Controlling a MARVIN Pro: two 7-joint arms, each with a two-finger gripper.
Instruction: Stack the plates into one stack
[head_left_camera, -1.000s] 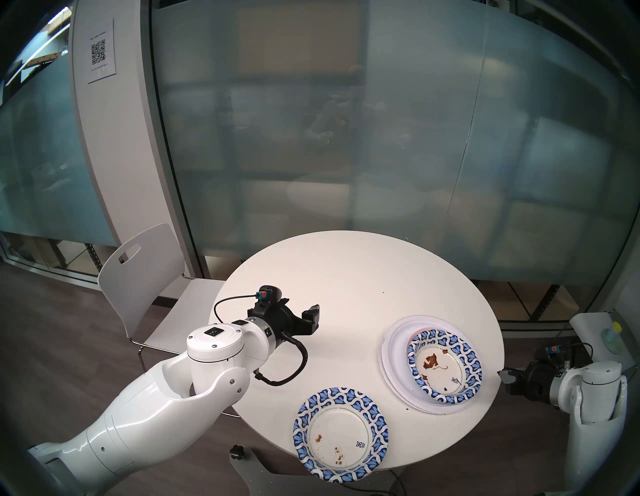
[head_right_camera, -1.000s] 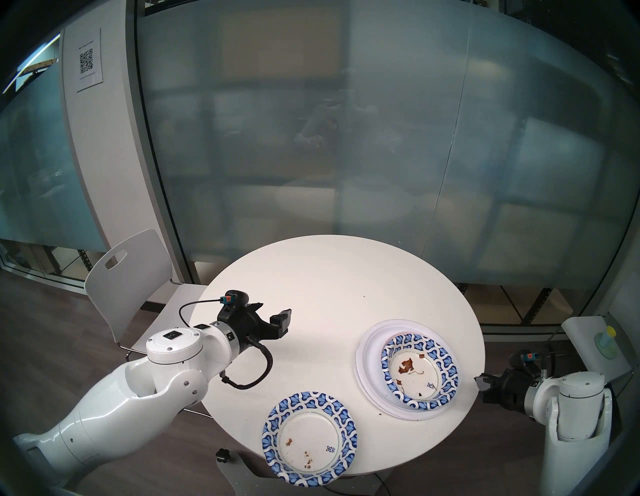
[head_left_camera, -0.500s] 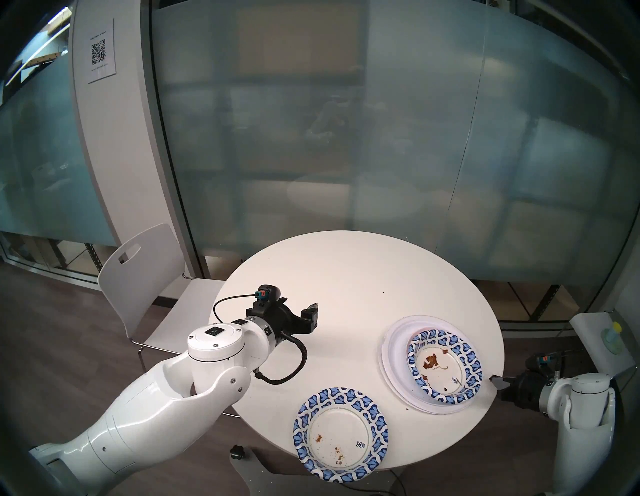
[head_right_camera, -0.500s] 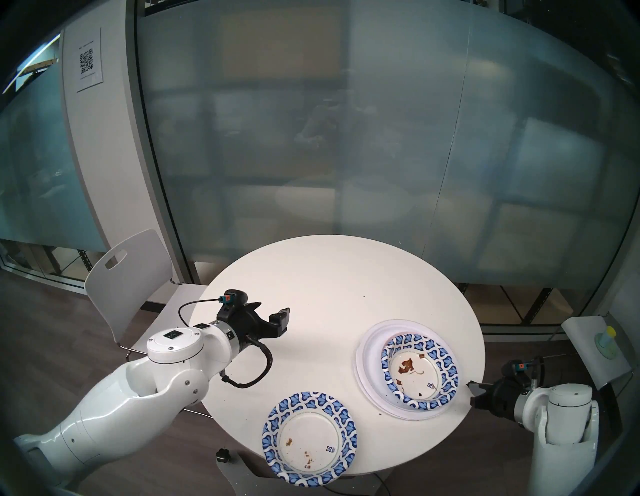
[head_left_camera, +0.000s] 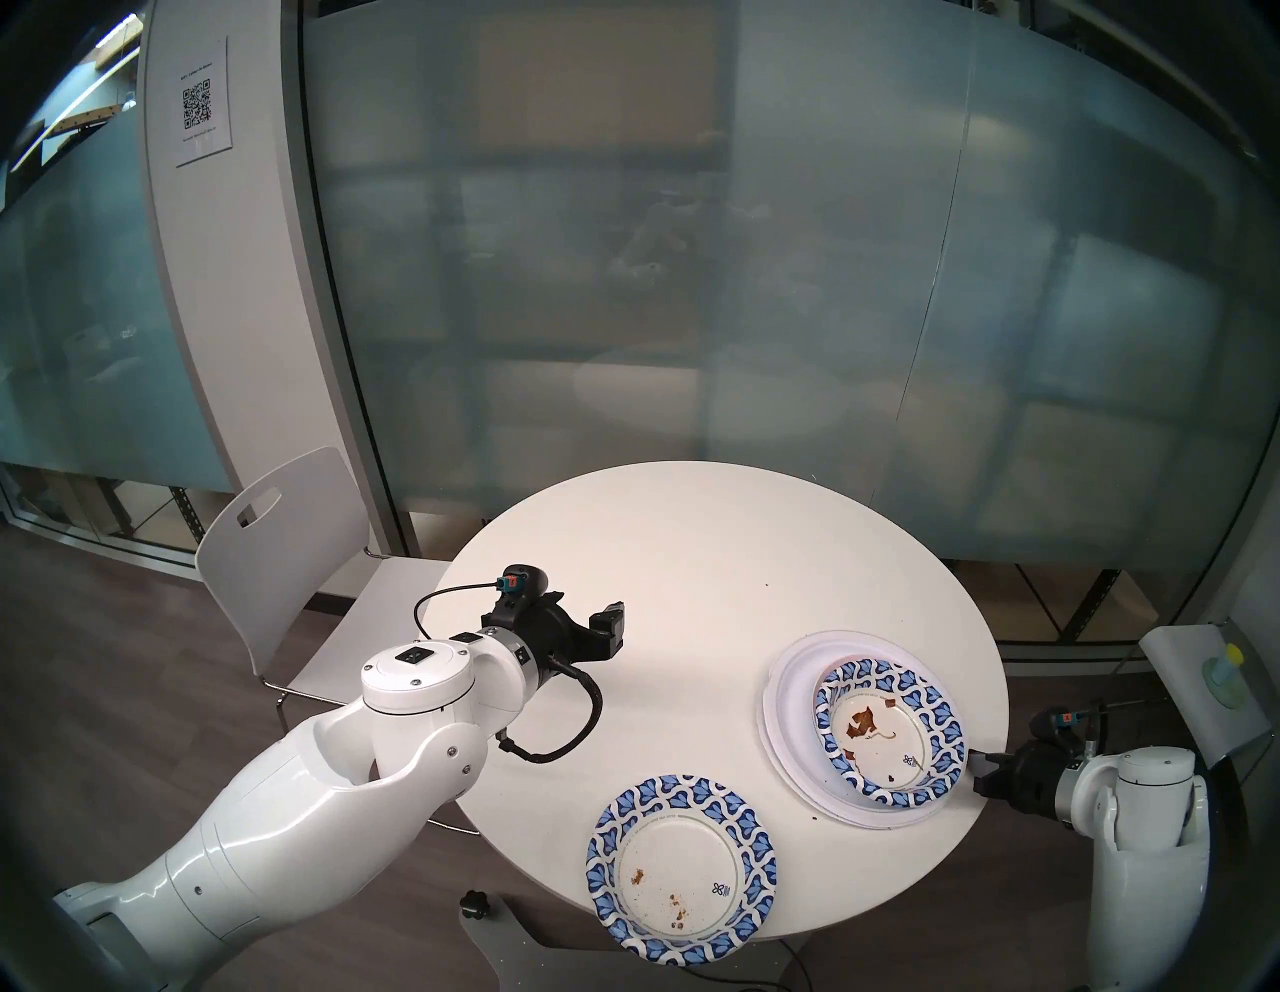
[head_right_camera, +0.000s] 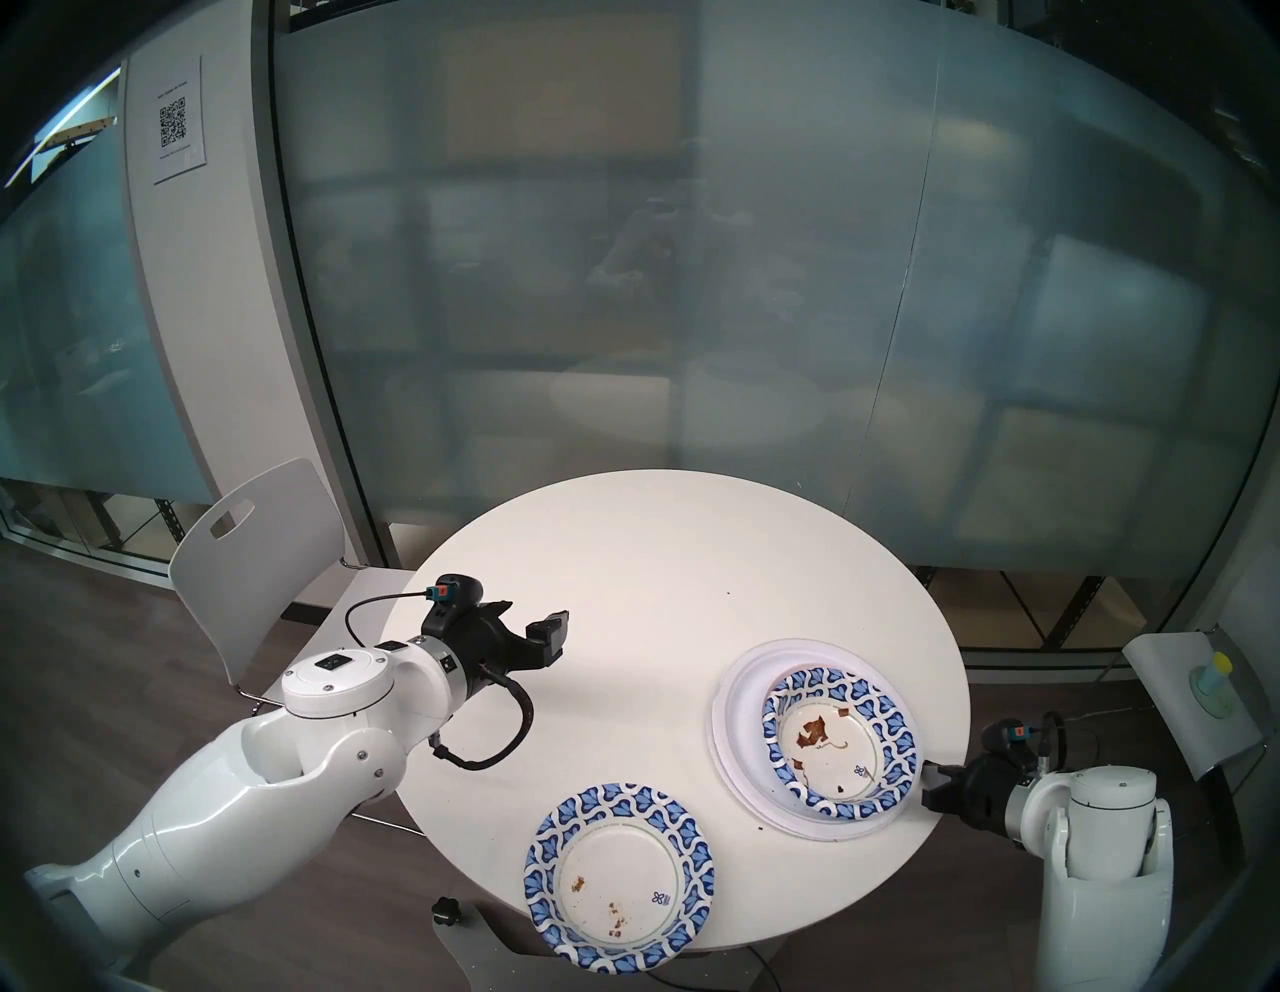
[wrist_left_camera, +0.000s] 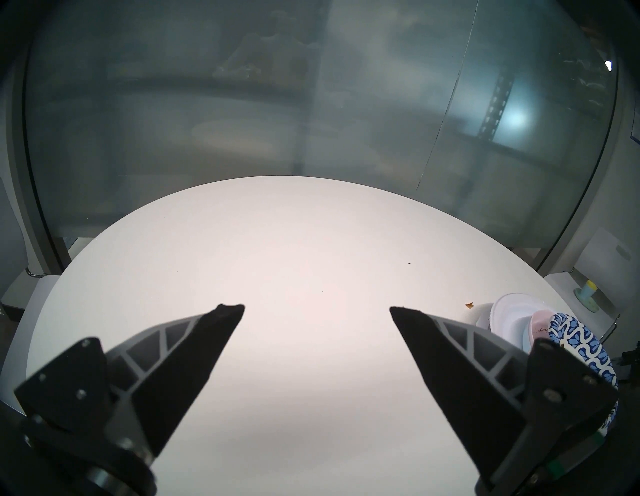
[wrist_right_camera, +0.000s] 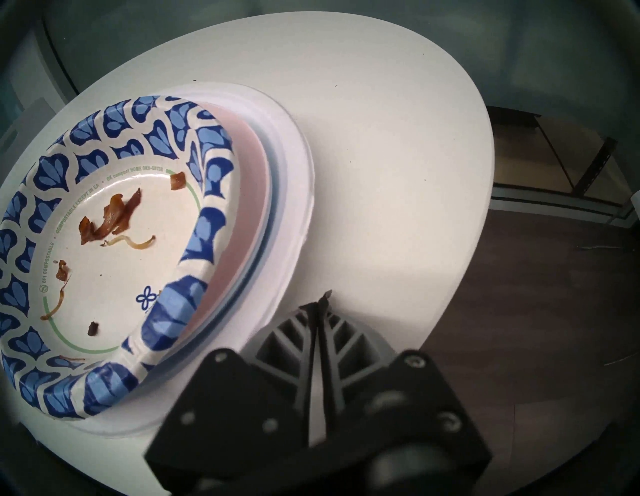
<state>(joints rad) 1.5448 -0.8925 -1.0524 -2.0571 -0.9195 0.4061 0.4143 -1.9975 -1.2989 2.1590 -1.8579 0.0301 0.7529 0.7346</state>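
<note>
On the right side of the round white table (head_left_camera: 692, 547) sits the stack (head_left_camera: 789, 693): wide white plates at the bottom and a blue-patterned bowl-like plate (head_left_camera: 890, 734) with food scraps on top. The right wrist view shows a pink plate (wrist_right_camera: 242, 194) and a pale blue plate (wrist_right_camera: 273, 221) under that bowl (wrist_right_camera: 114, 249). A second blue-patterned plate (head_left_camera: 682, 869) lies alone at the table's front edge, overhanging it. My right gripper (head_left_camera: 978, 772) is shut and empty, its tips (wrist_right_camera: 322, 302) just right of the stack's white rim. My left gripper (wrist_left_camera: 317, 308) hovers open over the table's left side.
A white chair (head_left_camera: 291, 554) stands at the table's left, close to my left arm. A frosted glass wall runs behind the table. A white chair with a yellow-topped item (head_left_camera: 1226, 668) on its seat is at the far right. A few crumbs (wrist_left_camera: 469, 305) lie on the table.
My right arm has moved left from beside the table up to the stack's rim, and its jaws have closed. My left arm has drawn back slightly to the left, still open.
</note>
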